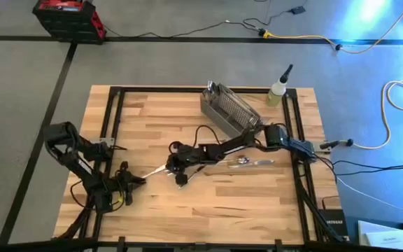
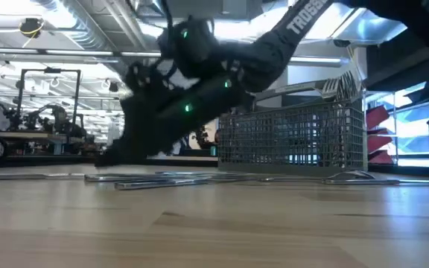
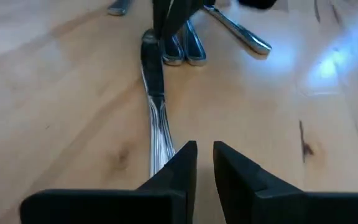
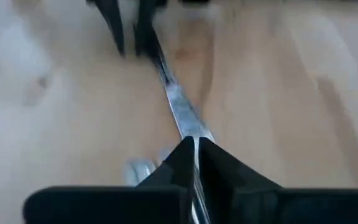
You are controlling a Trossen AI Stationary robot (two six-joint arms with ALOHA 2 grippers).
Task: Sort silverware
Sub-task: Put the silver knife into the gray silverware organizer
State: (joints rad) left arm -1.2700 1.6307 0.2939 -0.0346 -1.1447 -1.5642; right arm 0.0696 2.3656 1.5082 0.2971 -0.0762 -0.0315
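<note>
One slim silver piece of silverware [image 3: 153,93] stretches along the wood between my two grippers. My right gripper [image 4: 196,144], reaching in from the table's right, is shut on one end of it [image 1: 168,168]. My left gripper [image 3: 204,148], at the near left [image 1: 137,180], faces the other end with only a narrow gap between its fingers and nothing in it. That end passes just beside one finger. More silverware [image 1: 247,162] lies on the table to the right. The mesh basket [image 1: 229,110] stands at the far side with pieces [image 1: 214,89] sticking up from it. My right gripper pinches the piece's end [image 3: 148,41] between its two fingers, which slant down from the table's right and lie along it. The piece stretches away toward my left gripper, low over the wood. Its other end [image 3: 160,149] lies on or just above the table.
A small bottle [image 1: 278,91] stands at the far right beside the basket [image 2: 293,141]. Loose handles [image 3: 180,51] lie close behind the right gripper's fingers. A black frame [image 1: 110,112] runs around the table, with bare wood [image 1: 222,203] toward the near edge.
</note>
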